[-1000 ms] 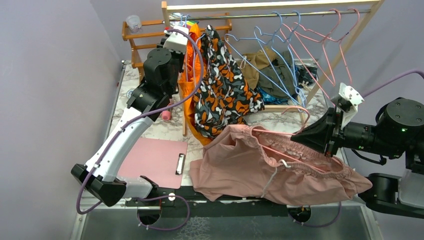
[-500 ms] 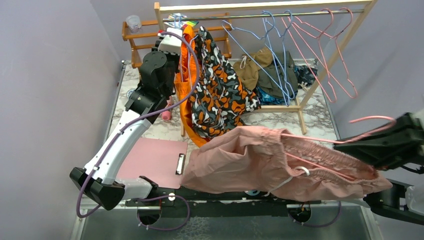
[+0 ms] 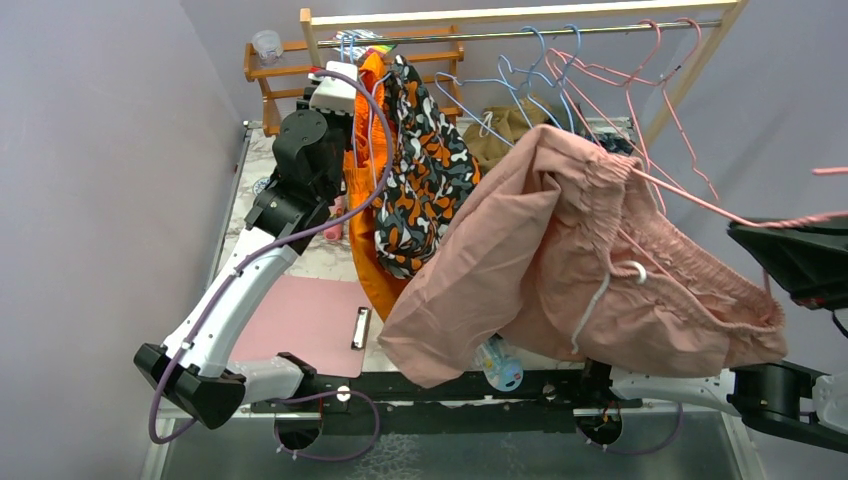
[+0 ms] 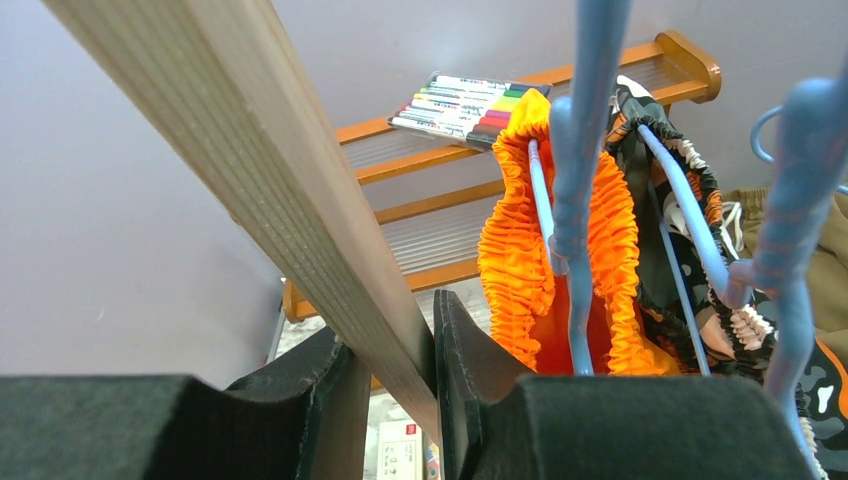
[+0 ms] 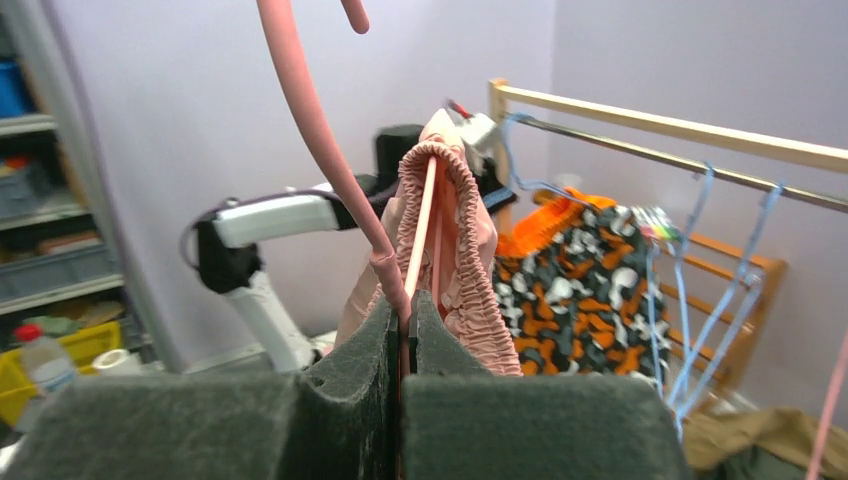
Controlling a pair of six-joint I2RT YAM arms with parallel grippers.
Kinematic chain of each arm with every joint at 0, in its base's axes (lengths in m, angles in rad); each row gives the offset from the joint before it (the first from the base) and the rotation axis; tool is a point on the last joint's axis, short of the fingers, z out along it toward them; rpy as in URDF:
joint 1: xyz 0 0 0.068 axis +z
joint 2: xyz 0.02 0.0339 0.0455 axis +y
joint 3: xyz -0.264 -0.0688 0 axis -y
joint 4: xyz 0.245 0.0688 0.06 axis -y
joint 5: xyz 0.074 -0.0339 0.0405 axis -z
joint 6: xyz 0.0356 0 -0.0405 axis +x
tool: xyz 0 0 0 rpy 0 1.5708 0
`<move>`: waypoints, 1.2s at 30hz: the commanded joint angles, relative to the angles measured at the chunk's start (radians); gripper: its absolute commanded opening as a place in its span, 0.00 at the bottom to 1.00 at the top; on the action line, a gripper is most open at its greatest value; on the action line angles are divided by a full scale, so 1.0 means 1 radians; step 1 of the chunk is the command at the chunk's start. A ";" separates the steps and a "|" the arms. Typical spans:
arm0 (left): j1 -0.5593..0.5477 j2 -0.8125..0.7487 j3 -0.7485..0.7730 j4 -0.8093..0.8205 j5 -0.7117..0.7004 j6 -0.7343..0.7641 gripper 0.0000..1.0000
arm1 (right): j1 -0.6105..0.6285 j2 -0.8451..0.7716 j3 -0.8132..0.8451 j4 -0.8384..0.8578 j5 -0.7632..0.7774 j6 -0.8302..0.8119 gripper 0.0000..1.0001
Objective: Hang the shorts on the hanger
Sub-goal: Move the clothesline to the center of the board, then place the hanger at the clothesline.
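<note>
So the left gripper (image 4: pixel 390 350) is clamped on the light wooden rack post (image 4: pixel 250 150). The big dusty-pink fabric shorts (image 3: pixel 600 260) dangle mid-air off the thin pink wire hanger (image 5: pixel 320 130), which the right gripper (image 5: pixel 408 320) pinches tight.

Arms apart: left end effector (image 4: pixel 390 335) far back, clamping rack post (image 4: pixel 250 170); right end effector (image 5: pixel 408 305) raised, pinching hanger (image 5: pixel 324 130).
</note>
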 commanded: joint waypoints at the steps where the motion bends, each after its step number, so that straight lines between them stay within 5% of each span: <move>1: 0.026 -0.035 -0.018 0.027 -0.101 0.116 0.00 | 0.001 -0.002 -0.052 0.101 0.219 -0.079 0.01; 14: 0.034 -0.022 -0.023 0.061 -0.113 0.151 0.00 | 0.001 0.039 -0.042 0.097 0.536 -0.185 0.01; 20: 0.039 -0.023 -0.021 0.072 -0.123 0.166 0.00 | 0.001 -0.024 -0.018 0.158 0.343 -0.165 0.01; 25: 0.039 -0.030 -0.026 0.063 -0.109 0.152 0.00 | 0.001 -0.005 0.015 0.063 0.325 -0.155 0.01; 36: 0.039 -0.054 -0.081 0.018 -0.007 0.074 0.00 | 0.001 0.027 -0.342 0.050 0.411 -0.127 0.01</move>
